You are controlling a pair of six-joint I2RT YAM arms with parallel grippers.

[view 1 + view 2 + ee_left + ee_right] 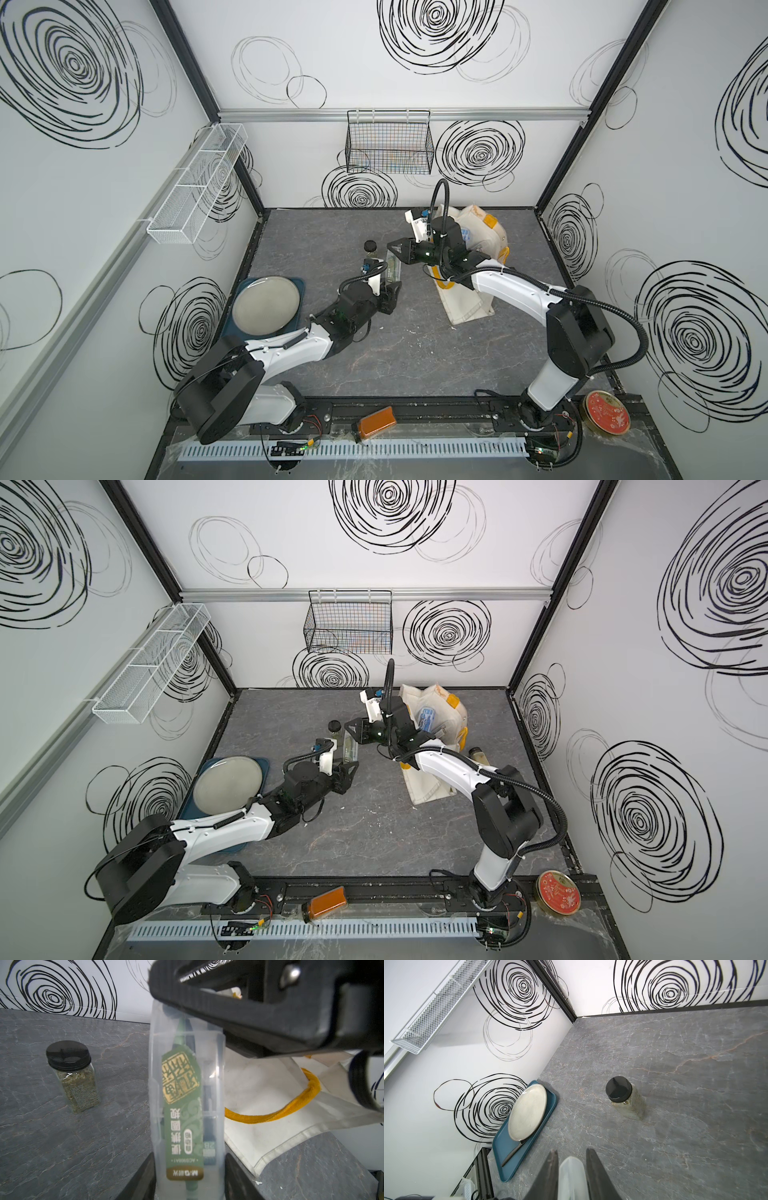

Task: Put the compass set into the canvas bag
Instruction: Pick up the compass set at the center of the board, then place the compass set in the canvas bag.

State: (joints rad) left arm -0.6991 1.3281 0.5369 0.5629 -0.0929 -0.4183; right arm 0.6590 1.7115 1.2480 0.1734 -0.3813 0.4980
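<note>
The compass set (187,1105) is a translucent plastic case with a green label, and both grippers hold it off the grey table. My left gripper (190,1167) is shut on its near end, a finger pressed on each side. My right gripper (571,1155) is shut on the far end (571,1174), which shows between its dark fingers. In both top views the case (392,268) (351,748) spans the left gripper (392,286) and the right gripper (392,249). The canvas bag (465,307) (259,1088), cream with yellow-orange handles, lies to the right, under my right arm.
A spice jar (370,248) (623,1095) with a black lid stands just left of the case. A grey plate (266,305) sits on a blue tray (508,1159) at the left wall. An orange jar (376,422) and a red tin (606,413) lie on the front rail.
</note>
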